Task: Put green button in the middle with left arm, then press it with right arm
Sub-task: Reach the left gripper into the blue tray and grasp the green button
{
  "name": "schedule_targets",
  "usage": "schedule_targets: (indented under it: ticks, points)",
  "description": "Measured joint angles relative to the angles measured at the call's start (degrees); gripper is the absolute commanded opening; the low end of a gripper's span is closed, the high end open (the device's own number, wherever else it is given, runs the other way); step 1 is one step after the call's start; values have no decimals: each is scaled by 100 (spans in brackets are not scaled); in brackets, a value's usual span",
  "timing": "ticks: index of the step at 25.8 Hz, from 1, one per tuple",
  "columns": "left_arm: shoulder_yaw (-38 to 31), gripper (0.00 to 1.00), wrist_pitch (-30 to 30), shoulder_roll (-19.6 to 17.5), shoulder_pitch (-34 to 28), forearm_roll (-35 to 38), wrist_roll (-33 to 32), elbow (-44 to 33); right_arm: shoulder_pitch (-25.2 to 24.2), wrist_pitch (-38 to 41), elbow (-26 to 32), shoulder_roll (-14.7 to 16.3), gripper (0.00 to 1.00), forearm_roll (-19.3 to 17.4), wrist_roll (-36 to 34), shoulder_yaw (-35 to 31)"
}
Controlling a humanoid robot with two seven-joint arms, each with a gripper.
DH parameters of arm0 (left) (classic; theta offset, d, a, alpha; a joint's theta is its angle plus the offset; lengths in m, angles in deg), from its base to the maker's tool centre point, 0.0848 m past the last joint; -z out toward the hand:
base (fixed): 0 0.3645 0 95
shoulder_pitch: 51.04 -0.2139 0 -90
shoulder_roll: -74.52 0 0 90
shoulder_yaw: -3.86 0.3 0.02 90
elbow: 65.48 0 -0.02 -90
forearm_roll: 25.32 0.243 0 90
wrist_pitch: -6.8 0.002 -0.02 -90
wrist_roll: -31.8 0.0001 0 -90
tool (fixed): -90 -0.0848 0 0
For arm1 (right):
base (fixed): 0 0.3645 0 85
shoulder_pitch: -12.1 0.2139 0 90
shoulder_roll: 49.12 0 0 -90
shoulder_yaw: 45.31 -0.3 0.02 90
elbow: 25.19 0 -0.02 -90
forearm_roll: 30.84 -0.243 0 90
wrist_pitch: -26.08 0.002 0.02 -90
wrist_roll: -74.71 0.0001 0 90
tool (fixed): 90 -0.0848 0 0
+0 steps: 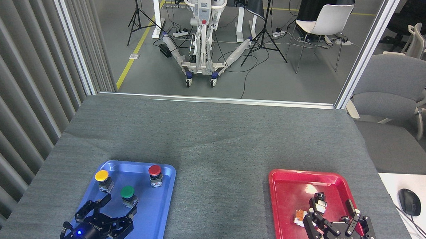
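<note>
The green button (127,195), a green cap on a silvery base, stands upright in the blue tray (149,218), toward its middle. My left gripper (118,205) is open over the tray's near half, its fingertips just short of the button and not touching it. The middle (219,200) is bare grey cloth between the two trays. My right gripper (331,211) hangs open over the red tray (285,196), with nothing between its fingers.
A yellow button (102,179) and a red button (155,174) also stand in the blue tray, behind the green one. A small black part (318,203) and an orange-white piece (300,216) lie in the red tray. A computer mouse (409,202) sits on a white desk at right.
</note>
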Motion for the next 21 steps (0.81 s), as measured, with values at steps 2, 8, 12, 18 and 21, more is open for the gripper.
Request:
schedule_targets:
  ticks: [2,8,12,18,21]
  points:
    - [29,97,15,15,95,-4,26,124,27,4,-1,-9,100,5,1,-1]
    - [55,97,33,218,303,-29,40,541,53,12,-41,-27,100,-1,2,-10]
    - [59,96,52,361,408,-38,42,733,53,10,-58,-119,100,-1,7,-10]
    - [56,32,127,566,626,-59,42,1044,22,-71,-56,-228,100,15,25,-10]
    - [54,0,150,591,676,-63,57,1140,12,-160,-51,-310,100,39,25,-10]
